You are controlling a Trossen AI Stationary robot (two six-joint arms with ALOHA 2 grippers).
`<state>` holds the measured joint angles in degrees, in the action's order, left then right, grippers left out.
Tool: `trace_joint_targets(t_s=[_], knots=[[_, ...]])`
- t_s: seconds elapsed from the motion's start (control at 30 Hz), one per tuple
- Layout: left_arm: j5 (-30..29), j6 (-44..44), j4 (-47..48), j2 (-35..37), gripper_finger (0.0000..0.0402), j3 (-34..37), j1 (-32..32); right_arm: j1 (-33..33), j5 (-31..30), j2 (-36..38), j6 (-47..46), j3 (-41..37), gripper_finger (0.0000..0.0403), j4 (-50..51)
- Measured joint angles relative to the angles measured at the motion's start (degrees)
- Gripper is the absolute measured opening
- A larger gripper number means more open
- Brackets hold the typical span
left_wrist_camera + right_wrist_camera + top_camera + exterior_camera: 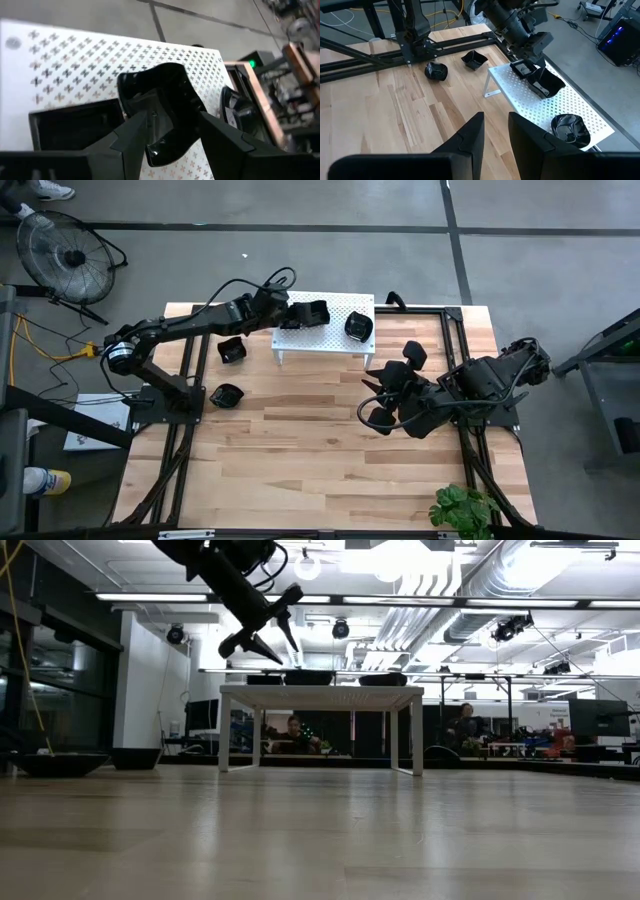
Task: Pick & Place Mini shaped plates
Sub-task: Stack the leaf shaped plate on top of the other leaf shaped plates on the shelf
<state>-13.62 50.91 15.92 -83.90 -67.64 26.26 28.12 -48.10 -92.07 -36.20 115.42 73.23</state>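
The near part of the light wooden table [300,470] is bare boards, so there is lots of open room there for an arm to swing.

A little farther in, on the right, the right gripper [496,117] waits over the wood. Its two dark fingers are a small way apart and hold nothing.

On the left side, two small shiny black plates sit on the wood, near the left arm's base: a round wavy one [228,394] and a more square one [232,350] behind it. They lie a bit apart, so fingers can get around each one. I think they are next to be picked up.

Farthest away is the white metal stand with little cross-shaped holes [330,338], close to the table's far edge. Three plates rest on top: a flat square black plate [75,130], a deeper shiny black plate with curled sides [160,85] right beside it, and a round wavy black plate [360,327] near the right end. The left gripper [174,125] hangs just above the deeper plate with its fingers partly open on each side (it grips nothing). The plate looks tilted against its square neighbour, so it could slip. The stand's top is small, so the next plate has only a little free room, and the edges are close.
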Motion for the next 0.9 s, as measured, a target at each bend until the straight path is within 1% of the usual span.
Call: trace_joint_targets(t_s=[0.13,0.2,0.3,0.43,0.63,0.77,0.9], knots=[[2.03,-7.74,-1.34,0.08,0.0177,0.0,0.09,0.0,0.24,0.0,-1.41,0.0,0.0083,1.0],[4.11,-10.46,-1.62,0.6,0.0177,0.0,1.04,0.0,0.26,0.0,-2.39,0.0,0.0083,1.99],[8.12,-13.83,-2.45,0.98,0.0177,0.0,2.96,0.0,0.25,0.0,-3.28,0.0,0.0083,2.7],[15.14,-18.72,-2.52,2.06,0.0177,0.04,6.18,0.0,0.26,0.0,-3.43,0.0,0.0083,2.79],[22.46,-26.13,-1.35,4.74,0.0177,0.04,9.67,0.0,0.26,0.0,-3.43,0.0,0.0083,2.82],[25.81,-33.22,4.79,8.29,0.0177,0.03,10.93,0.0,0.29,0.0,-3.85,0.0,0.0083,2.97],[25.24,-39.56,13.96,13.01,0.0177,0.04,10.86,0.0,0.27,0.0,-4.06,0.0,0.0083,3.31]])
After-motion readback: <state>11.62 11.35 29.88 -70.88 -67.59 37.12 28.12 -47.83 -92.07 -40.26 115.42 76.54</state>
